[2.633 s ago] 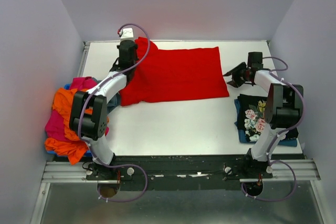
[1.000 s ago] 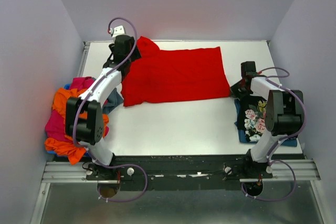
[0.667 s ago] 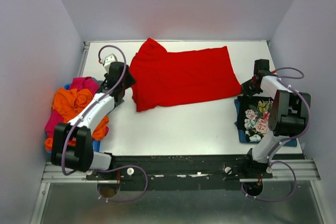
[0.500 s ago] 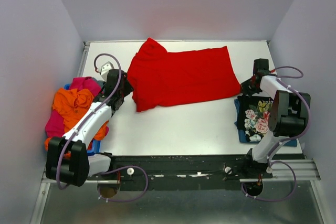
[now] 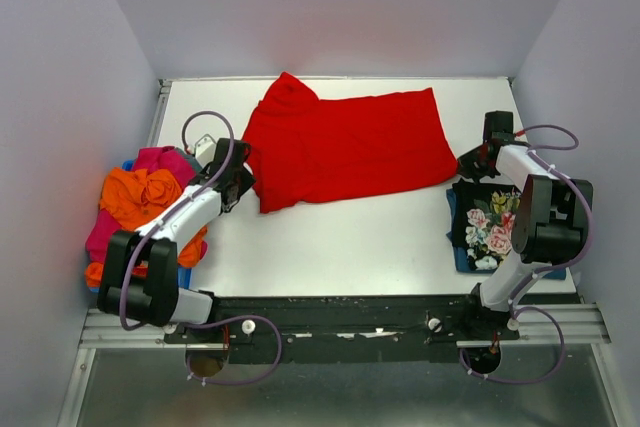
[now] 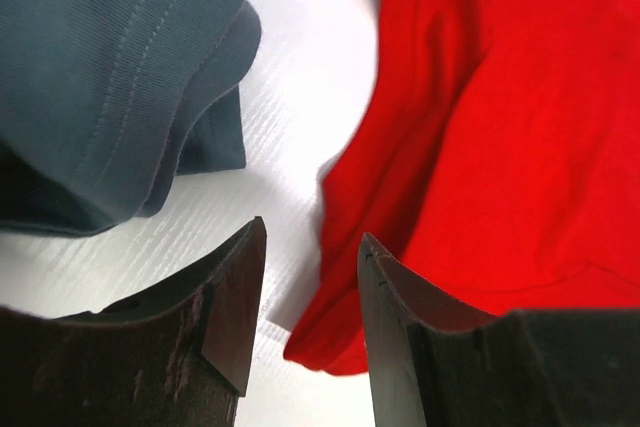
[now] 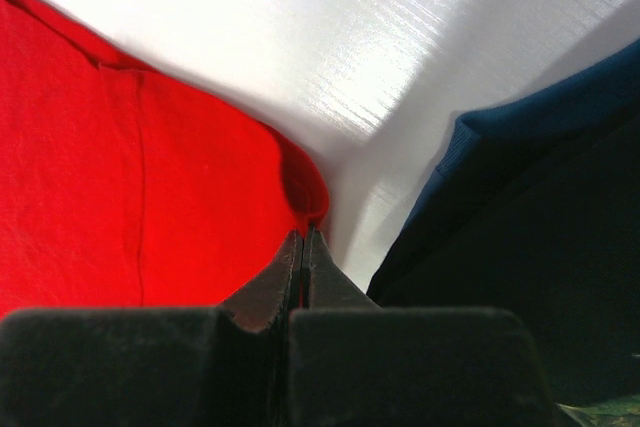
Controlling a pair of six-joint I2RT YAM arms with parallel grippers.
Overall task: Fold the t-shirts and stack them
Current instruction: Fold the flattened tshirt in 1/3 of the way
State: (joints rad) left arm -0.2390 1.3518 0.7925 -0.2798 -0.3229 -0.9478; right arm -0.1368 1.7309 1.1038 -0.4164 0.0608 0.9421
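Pinched shut, my right gripper [image 7: 302, 237] holds the near right corner of the red t-shirt [image 5: 345, 147]. My left gripper [image 6: 310, 247] stands open, one finger over the shirt's near left edge and the other over the bare white table [image 5: 330, 247]; whether either finger touches down, I cannot tell.

My left arm bends out over the heap at the left, its wrist turned right toward the red shirt. My right arm reaches to the far side along the right edge, its wrist turned left.

One red shirt lies spread across the far middle of the table. At the right, one black floral t-shirt [image 5: 487, 227] lies on one blue t-shirt [image 7: 520, 137]. In the left heap I count three: an orange t-shirt [image 5: 135, 195], a pink t-shirt [image 5: 160, 159] and a teal-grey t-shirt [image 6: 110, 77].
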